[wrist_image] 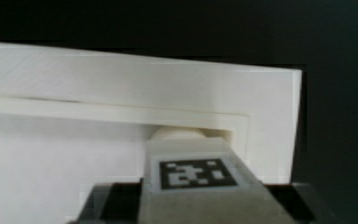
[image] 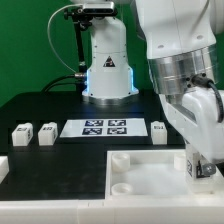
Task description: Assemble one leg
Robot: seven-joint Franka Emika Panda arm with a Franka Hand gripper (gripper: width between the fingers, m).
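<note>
**Leg poised at tray corner, seating still unconfirmed**

The claw (wrist_image: 194, 192) is closed on a leg (wrist_image: 194, 168), its dark fingers (wrist_image: 114, 200) pressing the block's two sides with the tag face turned toward the wrist camera. The leg's far end meets the rim of the tray (wrist_image: 87, 130) at a corner, where a rounded socket recess shows just past its tip. Whether the leg is already engaged in that socket or only resting at its mouth cannot be told from either view.

In the exterior view the arm (image: 185, 85) fills the exterior view's right and shows the claw and held leg below its wrist, low over the tray (image: 140, 175). Three more legs stand loose on the dark surface (image: 40, 110): two (image: 22, 133) (image: 46, 132) at the exterior view's left of the marker board (image: 104, 127), one (image: 158, 130) just at its right.

As a judgement, the task is well along: the leg is picked up and brought to its corner. What looks left is seating or turning it home in the socket, then letting go. None of the tray's other visible sockets holds a leg.
</note>
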